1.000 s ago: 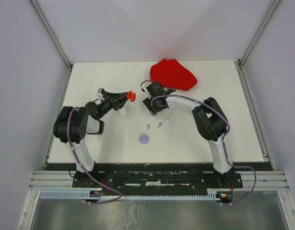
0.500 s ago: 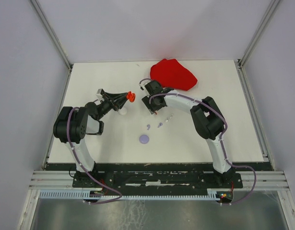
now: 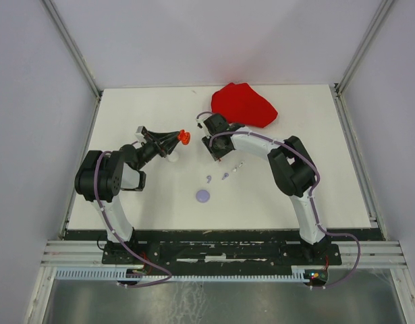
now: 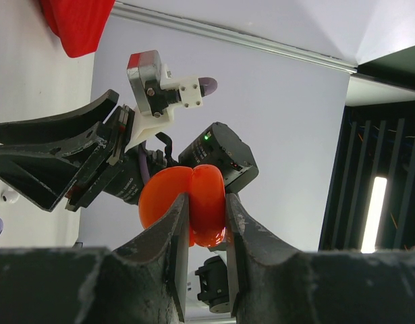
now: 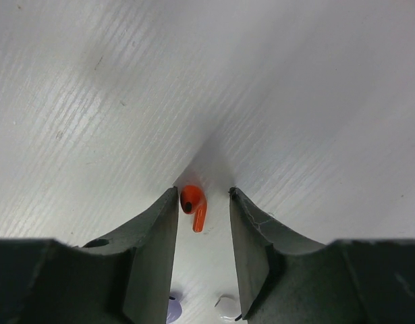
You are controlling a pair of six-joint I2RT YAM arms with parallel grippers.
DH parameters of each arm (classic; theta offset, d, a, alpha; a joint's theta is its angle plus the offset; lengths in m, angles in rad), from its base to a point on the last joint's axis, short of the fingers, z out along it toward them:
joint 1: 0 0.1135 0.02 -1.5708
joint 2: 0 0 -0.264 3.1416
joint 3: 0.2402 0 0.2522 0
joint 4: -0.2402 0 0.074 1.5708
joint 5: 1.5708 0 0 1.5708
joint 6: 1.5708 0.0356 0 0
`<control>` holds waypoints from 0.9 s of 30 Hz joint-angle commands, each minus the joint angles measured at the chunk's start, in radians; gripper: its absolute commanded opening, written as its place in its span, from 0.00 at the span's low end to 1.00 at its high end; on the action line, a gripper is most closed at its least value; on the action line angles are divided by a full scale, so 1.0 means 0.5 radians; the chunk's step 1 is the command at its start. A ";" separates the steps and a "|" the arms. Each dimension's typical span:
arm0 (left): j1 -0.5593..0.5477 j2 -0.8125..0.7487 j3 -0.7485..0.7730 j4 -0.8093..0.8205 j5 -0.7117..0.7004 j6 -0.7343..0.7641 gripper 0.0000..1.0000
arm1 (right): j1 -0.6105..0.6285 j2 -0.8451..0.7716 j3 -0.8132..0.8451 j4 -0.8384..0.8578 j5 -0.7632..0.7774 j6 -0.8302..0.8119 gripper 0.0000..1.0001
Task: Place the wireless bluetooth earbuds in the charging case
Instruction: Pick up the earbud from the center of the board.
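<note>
My left gripper [image 3: 179,139] is shut on an open red charging case [image 3: 184,137] and holds it above the table. In the left wrist view the case [image 4: 167,199] is clamped between my fingertips. My right gripper [image 3: 214,151] is low over the table to its right. In the right wrist view it [image 5: 202,194] is open, and a red earbud [image 5: 194,206] lies on the table between the fingers, close to the left one. Two lilac earbuds [image 3: 209,179] [image 3: 225,175] and two white earbuds [image 3: 239,165] lie just in front of the right gripper.
A red cloth [image 3: 244,104] lies at the back of the table behind the right gripper. A round lilac case [image 3: 204,196] lies nearer the front. A white piece [image 3: 172,158] lies under the left gripper.
My right gripper has shifted slightly back and left. The left gripper with the red case has not visibly moved.
</note>
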 commanded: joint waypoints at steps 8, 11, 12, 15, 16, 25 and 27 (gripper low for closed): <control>0.012 -0.090 -0.014 0.402 0.038 -0.008 0.03 | 0.000 0.058 0.099 -0.117 -0.060 0.065 0.39; 0.013 -0.090 -0.018 0.404 0.039 -0.007 0.03 | -0.002 0.075 0.125 -0.135 -0.070 0.069 0.38; 0.013 -0.092 -0.014 0.403 0.038 -0.010 0.03 | -0.002 0.080 0.132 -0.143 -0.073 0.071 0.37; 0.011 -0.093 -0.013 0.402 0.039 -0.012 0.03 | -0.003 0.095 0.151 -0.156 -0.084 0.077 0.35; 0.011 -0.093 -0.014 0.404 0.037 -0.010 0.03 | -0.001 0.102 0.158 -0.160 -0.085 0.079 0.34; 0.013 -0.090 -0.015 0.404 0.036 -0.010 0.03 | -0.014 0.130 0.196 -0.202 -0.104 0.086 0.27; 0.014 -0.089 -0.016 0.402 0.038 -0.009 0.03 | -0.017 0.133 0.199 -0.206 -0.114 0.090 0.25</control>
